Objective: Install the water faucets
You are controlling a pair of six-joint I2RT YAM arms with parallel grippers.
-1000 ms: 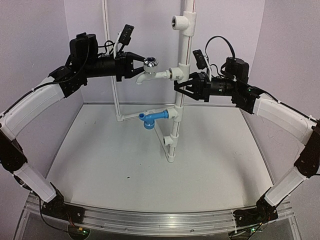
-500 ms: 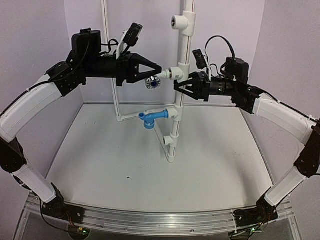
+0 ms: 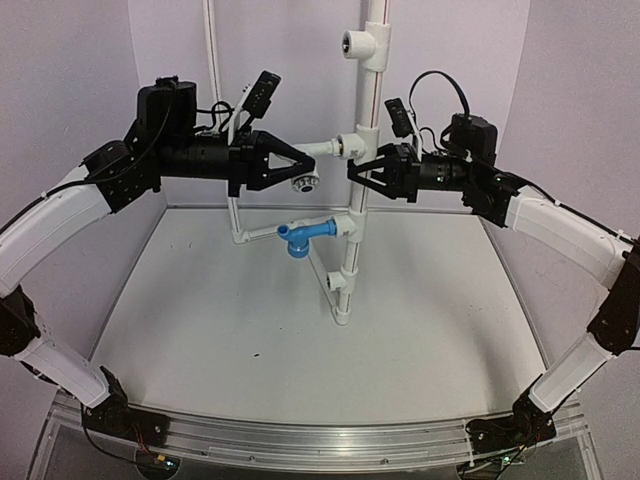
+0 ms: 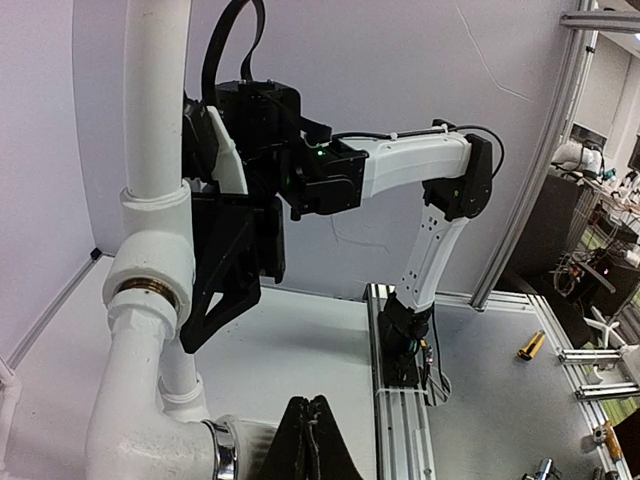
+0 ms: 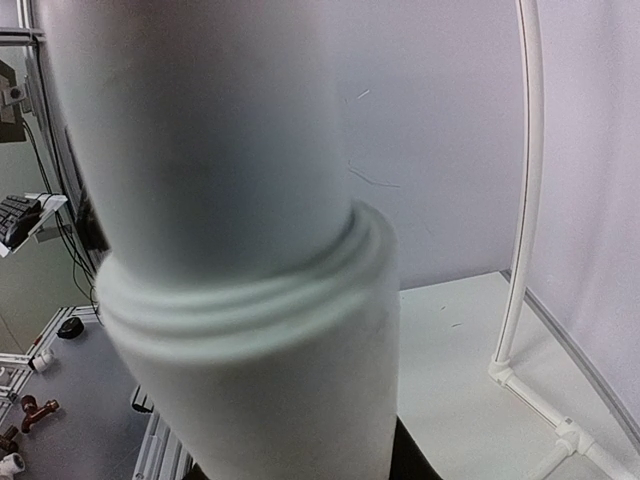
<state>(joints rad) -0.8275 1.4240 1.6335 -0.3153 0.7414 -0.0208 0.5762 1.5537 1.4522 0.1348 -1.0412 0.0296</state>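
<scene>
Nothing written can be read in any view. The white faucet, the blue faucet and the white pipe stand show plain, unmarked surfaces. The clutter on the far benches and the keyboard are too small and blurred to show any lettering.

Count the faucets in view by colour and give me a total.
white faucet: 1
blue faucet: 1
brown faucet: at least 1
Total: at least 3
</scene>
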